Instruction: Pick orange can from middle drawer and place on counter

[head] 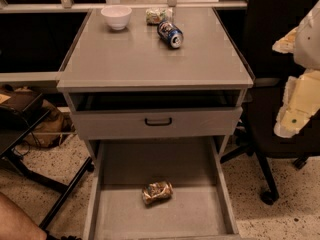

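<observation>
At the right edge hangs the robot's pale arm (299, 101). Its jaws are somewhere in that cream-coloured bulk, well off the cabinet, and they are fully open.

Far down and to the left of the jaws, the orange can (157, 192) lies on its side on the floor of the pulled-out middle drawer (165, 219), near its middle and clear of the side walls.

Left of the jaws is the counter (150, 59). At its far end, up and left of the jaws, are a blue can (170, 34) on its side, a pale packet (158, 15) and a white bowl (116, 16).

A drawer front (110, 125) with a black handle (158, 121) sits between the counter and the open drawer.
</observation>
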